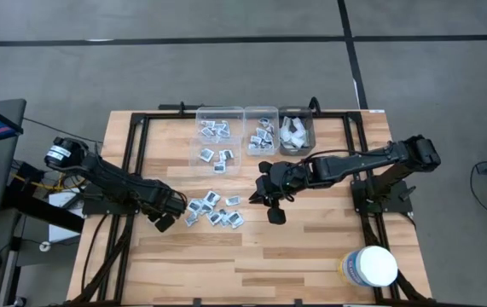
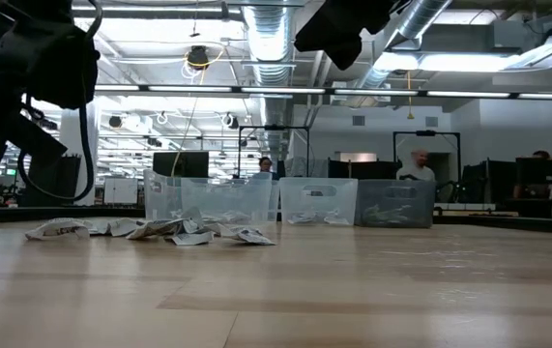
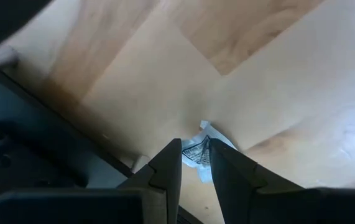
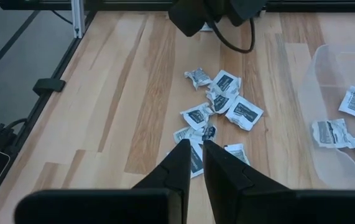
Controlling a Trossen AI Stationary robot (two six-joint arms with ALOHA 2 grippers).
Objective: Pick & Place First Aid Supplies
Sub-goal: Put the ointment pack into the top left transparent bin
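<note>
Left claw (image 3: 195, 163) part open around packet; right claw (image 4: 195, 163) nearly closed, empty.

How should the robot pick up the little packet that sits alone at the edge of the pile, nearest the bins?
Probably from straight above, with the right claw pinching that packet across two opposite edges. It lies flat on the table, so there is no side to grab, and it sits a little apart from the pile, leaving room for the fingers.
</note>
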